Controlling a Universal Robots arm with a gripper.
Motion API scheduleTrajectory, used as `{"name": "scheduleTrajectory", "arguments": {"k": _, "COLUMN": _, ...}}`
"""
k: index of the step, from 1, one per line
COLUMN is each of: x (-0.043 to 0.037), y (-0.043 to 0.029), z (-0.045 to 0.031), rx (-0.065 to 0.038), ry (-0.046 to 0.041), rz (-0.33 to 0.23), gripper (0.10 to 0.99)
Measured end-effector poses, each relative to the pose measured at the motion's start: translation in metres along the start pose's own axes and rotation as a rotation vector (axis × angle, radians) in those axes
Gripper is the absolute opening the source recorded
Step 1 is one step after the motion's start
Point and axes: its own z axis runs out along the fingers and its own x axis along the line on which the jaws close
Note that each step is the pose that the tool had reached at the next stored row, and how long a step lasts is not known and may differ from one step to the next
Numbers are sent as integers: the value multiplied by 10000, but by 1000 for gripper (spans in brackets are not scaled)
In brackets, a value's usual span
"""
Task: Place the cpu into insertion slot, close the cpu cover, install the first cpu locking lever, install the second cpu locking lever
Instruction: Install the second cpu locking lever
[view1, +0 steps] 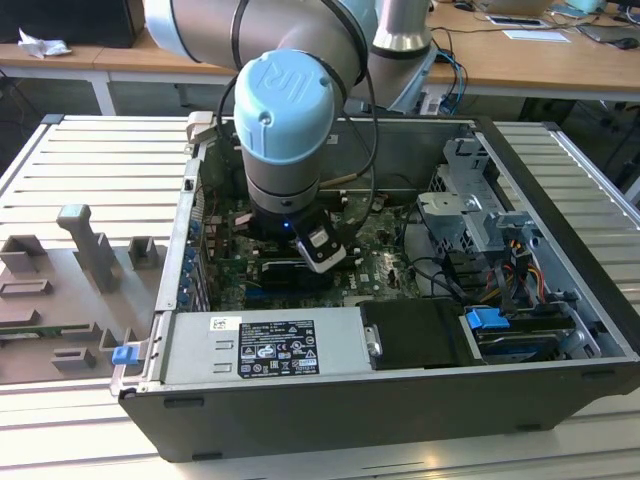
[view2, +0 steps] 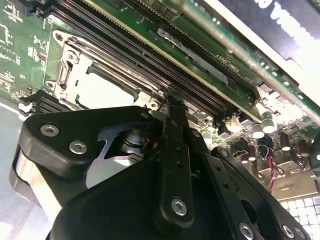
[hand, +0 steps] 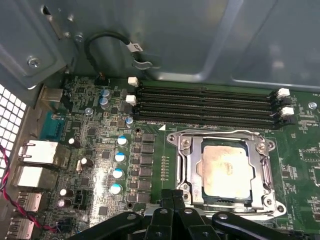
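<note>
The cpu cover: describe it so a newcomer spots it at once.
Inside the open computer case, find the green motherboard. Beside its long black memory slots lies the cpu cover: a silvery square metal frame whose window shows the pale cpu.

Cpu (hand: 226, 170) pale, dull metal; cpu cover (hand: 186, 165) shiny steel; end effector (hand: 172, 207) matt black, probably plastic.

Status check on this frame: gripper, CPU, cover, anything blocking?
Gripper at the socket's edge, fingers together, holding nothing visible. Cpu seated in the insertion slot, cpu cover down over it. Nothing in the way.
</note>
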Motion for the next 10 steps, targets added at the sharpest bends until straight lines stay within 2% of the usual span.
{"name": "scheduleTrajectory", "arguments": {"k": 6, "x": 11, "y": -2, "z": 9, "rx": -1, "ry": 1, "rz": -2, "gripper": 106}}
{"name": "scheduleTrajectory", "arguments": {"k": 10, "x": 9, "y": 22, "z": -51, "rx": -3, "ry": 1, "rz": -2, "gripper": 106}}
